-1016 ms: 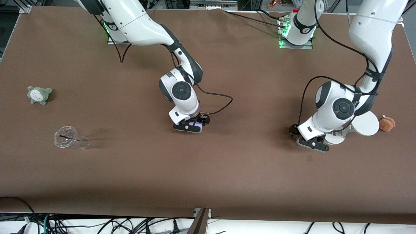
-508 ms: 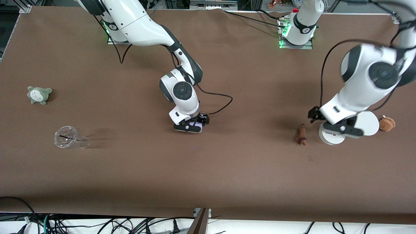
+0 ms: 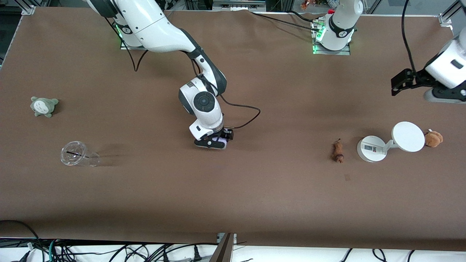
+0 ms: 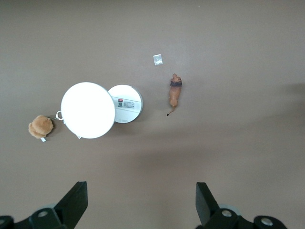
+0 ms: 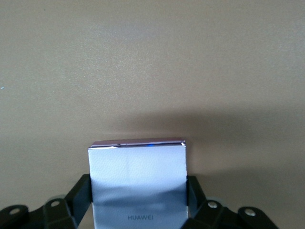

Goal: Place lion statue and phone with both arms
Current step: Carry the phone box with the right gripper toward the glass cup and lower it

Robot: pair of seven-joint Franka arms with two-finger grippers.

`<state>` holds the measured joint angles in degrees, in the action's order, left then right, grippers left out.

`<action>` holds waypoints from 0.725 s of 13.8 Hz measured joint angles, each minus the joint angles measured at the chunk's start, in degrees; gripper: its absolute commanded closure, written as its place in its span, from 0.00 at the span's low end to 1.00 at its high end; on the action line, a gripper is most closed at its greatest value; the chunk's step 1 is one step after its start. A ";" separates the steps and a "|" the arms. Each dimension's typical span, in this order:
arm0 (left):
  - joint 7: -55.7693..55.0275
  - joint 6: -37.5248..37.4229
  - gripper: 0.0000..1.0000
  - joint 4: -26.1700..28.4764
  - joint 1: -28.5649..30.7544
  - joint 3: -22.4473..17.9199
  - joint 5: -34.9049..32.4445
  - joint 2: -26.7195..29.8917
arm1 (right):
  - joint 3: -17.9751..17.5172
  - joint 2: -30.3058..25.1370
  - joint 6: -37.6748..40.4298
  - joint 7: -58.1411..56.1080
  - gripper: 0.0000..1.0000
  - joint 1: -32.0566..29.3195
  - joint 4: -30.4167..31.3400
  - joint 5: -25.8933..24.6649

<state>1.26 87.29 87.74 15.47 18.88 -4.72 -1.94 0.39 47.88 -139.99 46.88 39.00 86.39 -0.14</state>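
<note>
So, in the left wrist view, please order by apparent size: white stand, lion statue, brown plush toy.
1. White stand, clearly the largest.
2. and 3. Lion statue and brown plush toy look similar: the lion is longer but thinner, the plush rounder. I would not rank them.

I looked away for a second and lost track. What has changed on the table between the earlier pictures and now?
The left tool let go of the lion statue, which now lies on the table beside the white stand, then rose, open, toward the left arm's end. The right tool stayed low at mid-table and closed on the phone. Both plush toys, the clear cup and the stand stayed put.
</note>
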 measured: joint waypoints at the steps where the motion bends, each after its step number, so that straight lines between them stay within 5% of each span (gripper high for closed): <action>1: 0.00 -1.39 0.00 -1.16 0.25 0.00 0.01 -0.10 | 0.47 0.00 -0.20 -0.47 0.50 -0.05 -0.14 -0.41; 5: 0.00 -3.02 0.00 -2.52 1.13 -0.06 0.02 -0.58 | 3.52 -1.86 4.48 -11.97 0.50 -4.25 -1.82 -0.91; 10: -0.04 -2.92 0.00 -2.78 3.80 -0.18 0.02 -1.65 | 5.25 -4.48 11.76 -31.39 0.50 -17.68 -1.40 -0.90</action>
<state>1.22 84.38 84.96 19.28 18.70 -4.70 -3.59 5.64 43.40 -128.23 15.49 21.32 85.00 -1.05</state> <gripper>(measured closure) 0.000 0.159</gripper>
